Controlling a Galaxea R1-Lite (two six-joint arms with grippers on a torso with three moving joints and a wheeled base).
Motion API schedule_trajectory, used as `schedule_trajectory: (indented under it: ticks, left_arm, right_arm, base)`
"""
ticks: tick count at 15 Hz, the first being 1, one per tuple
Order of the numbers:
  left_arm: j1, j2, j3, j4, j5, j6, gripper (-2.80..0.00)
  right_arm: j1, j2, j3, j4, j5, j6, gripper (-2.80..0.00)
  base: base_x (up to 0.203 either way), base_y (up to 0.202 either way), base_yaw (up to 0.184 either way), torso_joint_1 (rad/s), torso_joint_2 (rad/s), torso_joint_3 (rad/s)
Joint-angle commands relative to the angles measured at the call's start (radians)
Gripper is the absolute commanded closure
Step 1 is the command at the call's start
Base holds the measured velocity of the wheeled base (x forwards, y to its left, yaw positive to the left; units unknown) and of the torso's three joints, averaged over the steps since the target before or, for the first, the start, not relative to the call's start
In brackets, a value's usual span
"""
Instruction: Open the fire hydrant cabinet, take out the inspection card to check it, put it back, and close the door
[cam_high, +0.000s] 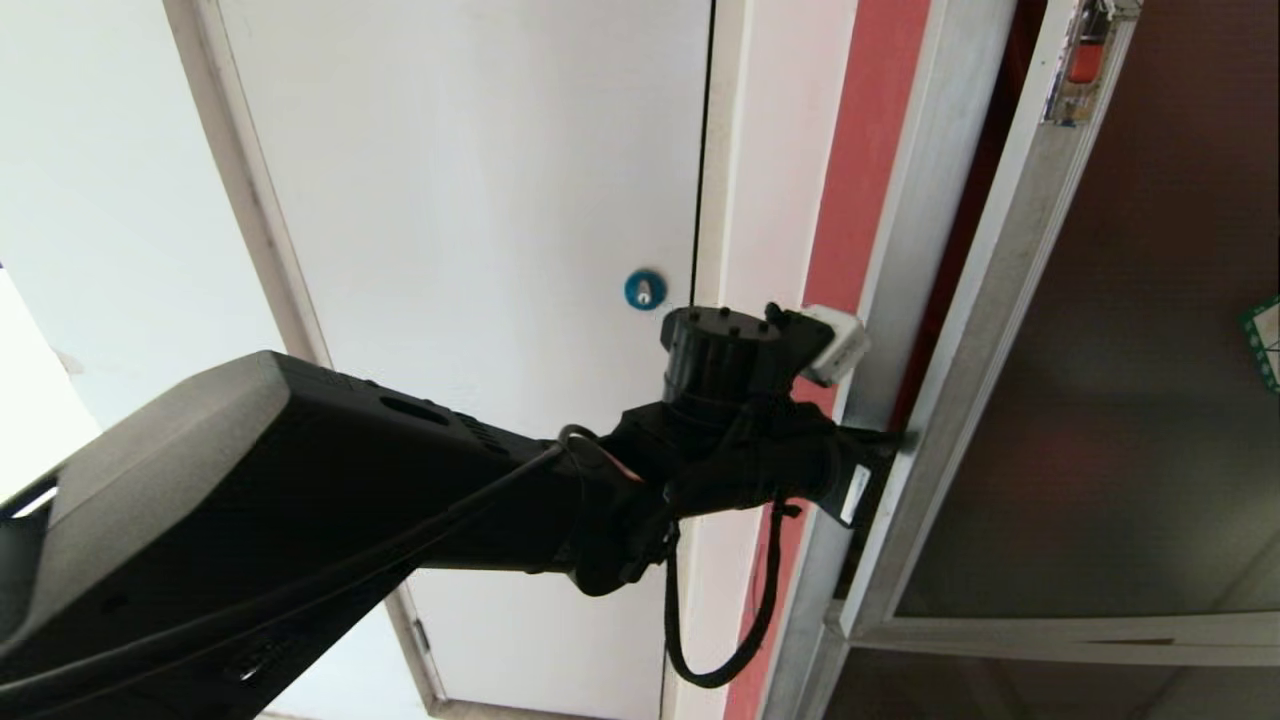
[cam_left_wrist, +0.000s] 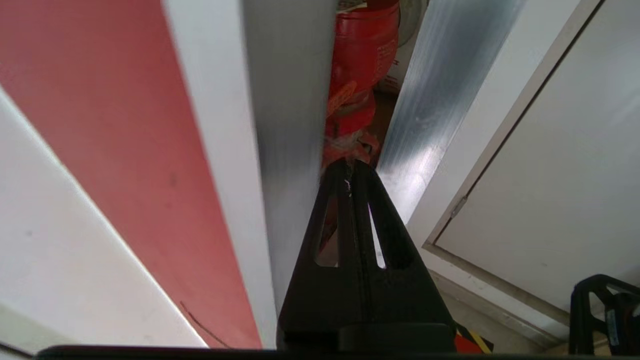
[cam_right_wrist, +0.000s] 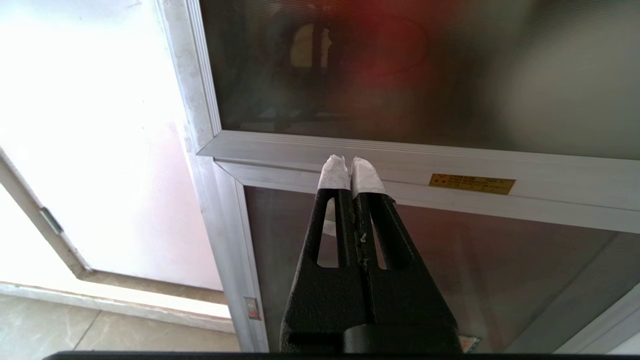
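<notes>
Pressed together and empty, my left gripper (cam_left_wrist: 350, 167) wedges its tips into the slit between the brushed-aluminium-framed, red-lined fire hydrant cabinet (cam_high: 915, 200) and its dark tinted glass door (cam_high: 1100, 400), at three o'clock in the head view. I judge they could slip out. At eleven o'clock stands a plain white panel with blue round lock (cam_high: 645, 289). My right gripper (cam_right_wrist: 350, 170), also closed, idles before the crossbar.

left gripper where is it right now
In the head view the left gripper sits right of centre, its shut fingers poked into the narrow gap between the fire hydrant cabinet frame and the edge of the door.
</notes>
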Motion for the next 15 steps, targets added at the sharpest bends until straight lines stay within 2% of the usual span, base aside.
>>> schedule_trajectory:
  ticks: [1,9,15]
  left_arm:
    - [-0.001,0.041,-0.033,-0.003,0.000,0.007,0.00]
    - [-0.019,0.043,-0.061,-0.003,0.002,0.008,0.00]
    - [-0.065,-0.007,-0.004,-0.004,0.001,0.005,0.00]
  right_arm:
    - [0.000,0.000,0.000,0.000,0.001,0.000,0.00]
    - [0.000,0.000,0.000,0.000,0.001,0.000,0.00]
    - [0.000,0.000,0.000,0.000,0.000,0.000,0.00]
  base:
    - [0.000,0.000,0.000,0.000,0.00,0.000]
    - [0.000,0.000,0.000,0.000,0.00,0.000]
    - [0.000,0.000,0.000,0.000,0.00,0.000]
